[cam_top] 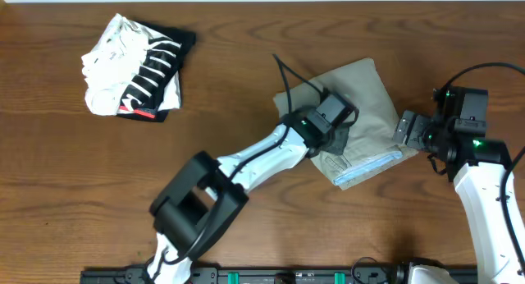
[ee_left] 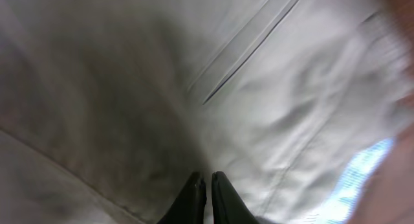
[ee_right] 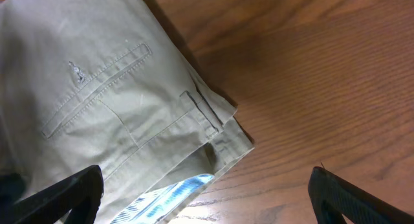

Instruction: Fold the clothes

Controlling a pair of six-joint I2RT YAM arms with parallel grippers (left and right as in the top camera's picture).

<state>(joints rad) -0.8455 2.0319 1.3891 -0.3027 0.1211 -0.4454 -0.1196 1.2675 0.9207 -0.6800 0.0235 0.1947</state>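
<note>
The khaki shorts (cam_top: 365,91) lie folded into a compact pad on the table, right of centre, with the pale blue inner waistband (cam_top: 373,167) showing along the near edge. My left gripper (cam_top: 335,128) is moving above the shorts, its fingers (ee_left: 207,183) shut together with the tips over the khaki cloth (ee_left: 291,107). My right gripper (cam_top: 407,130) is open and empty just off the right edge of the shorts. In the right wrist view its fingers (ee_right: 206,182) spread wide over the waistband corner (ee_right: 213,130) and bare wood.
A folded black-and-white striped garment with a red mark (cam_top: 135,66) lies at the far left. The brown wooden table (cam_top: 246,79) stretches between the two garments. The left arm reaches diagonally from the near edge.
</note>
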